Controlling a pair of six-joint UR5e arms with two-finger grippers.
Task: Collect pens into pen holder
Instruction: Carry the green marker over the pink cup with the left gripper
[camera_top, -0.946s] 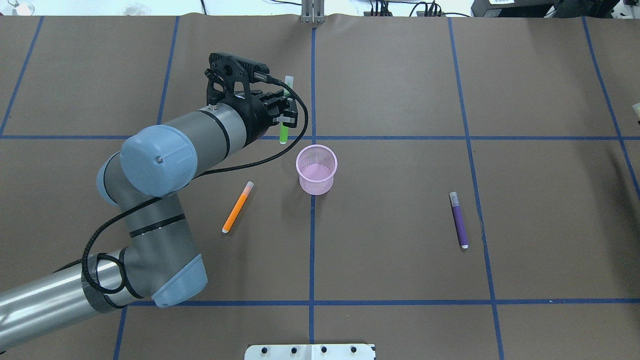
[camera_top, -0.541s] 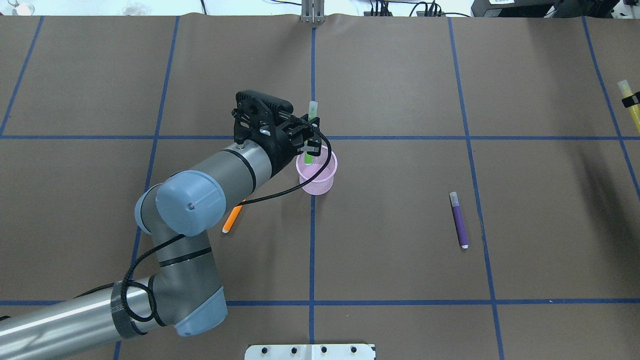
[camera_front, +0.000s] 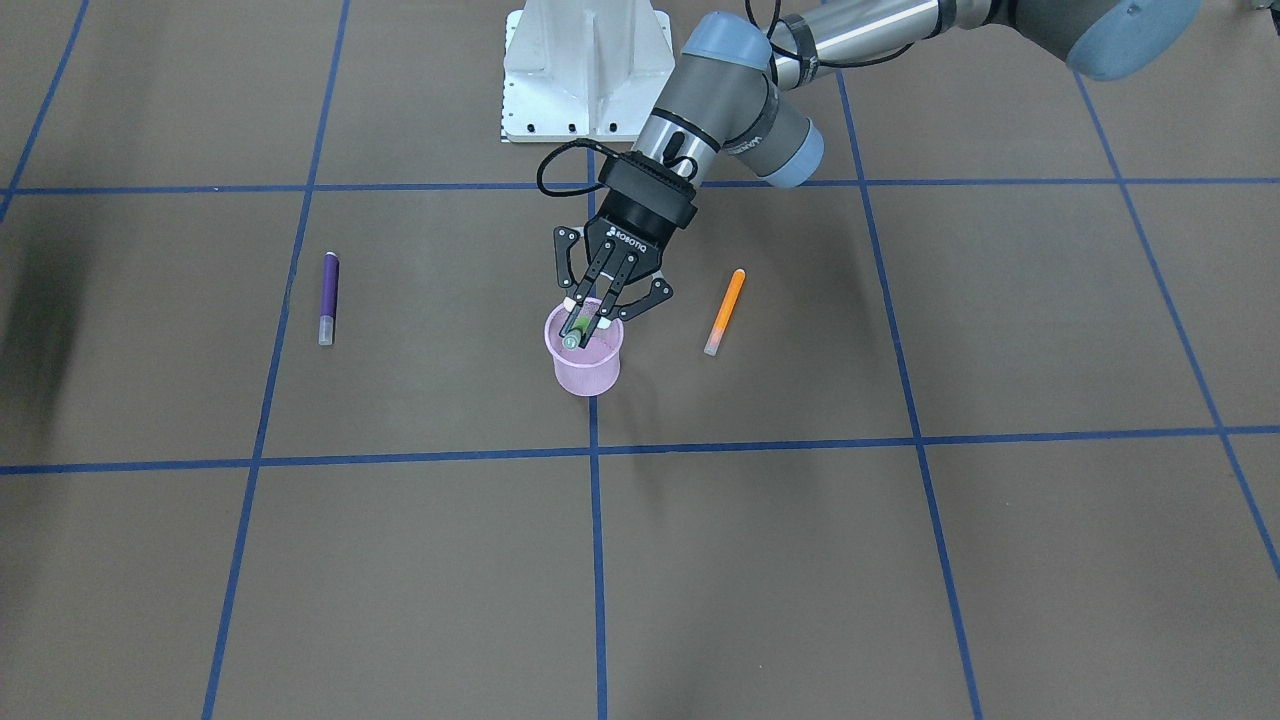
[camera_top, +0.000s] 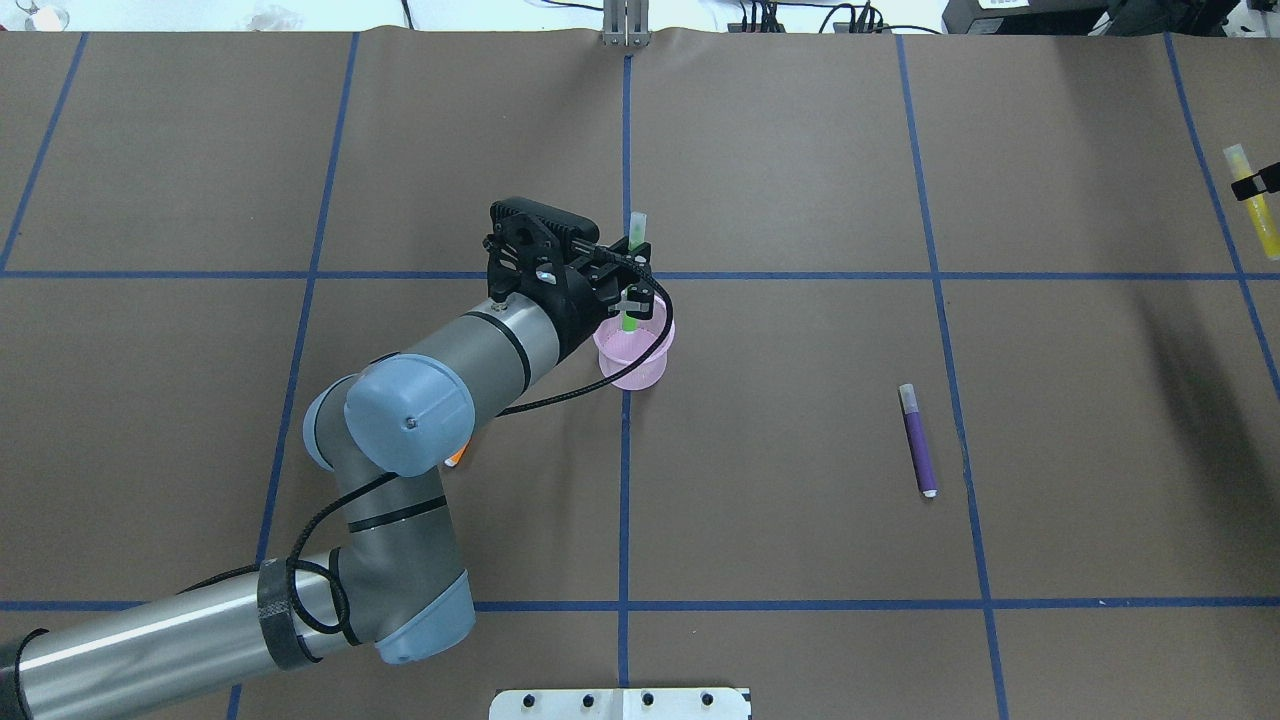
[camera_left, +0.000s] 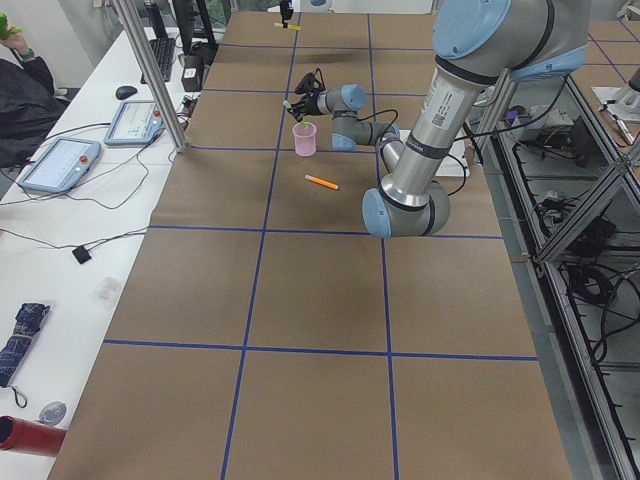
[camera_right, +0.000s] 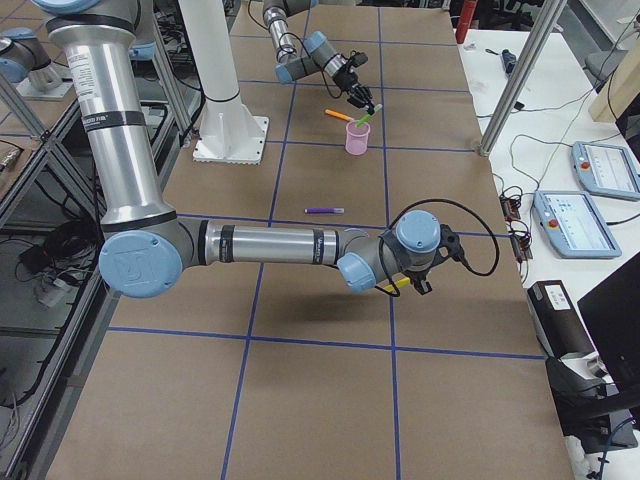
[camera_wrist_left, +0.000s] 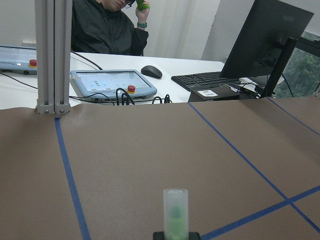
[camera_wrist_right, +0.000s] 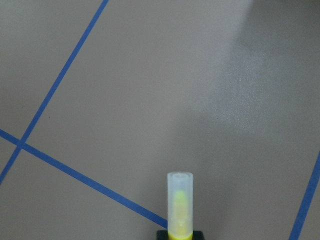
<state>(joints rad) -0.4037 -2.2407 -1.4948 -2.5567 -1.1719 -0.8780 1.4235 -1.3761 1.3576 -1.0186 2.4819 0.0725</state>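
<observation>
Your left fingers (camera_top: 640, 296) are clamped on the green pen (camera_top: 636, 235), which is tilted with its lower end at the mouth of the pink pen holder (camera_top: 650, 365). Your right fingers (camera_top: 1265, 180) pinch a yellow pen (camera_top: 1255, 210) above the counter's (camera_top: 800, 500) right end. The orange pen (camera_front: 724, 310) and the purple pen (camera_top: 919, 445) lie flat on either side of the holder.

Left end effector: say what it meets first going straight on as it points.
Probably the bare table top beyond the pen holder: the left end effector points slantwise out past its mouth, the green pen it grips leading.
</observation>
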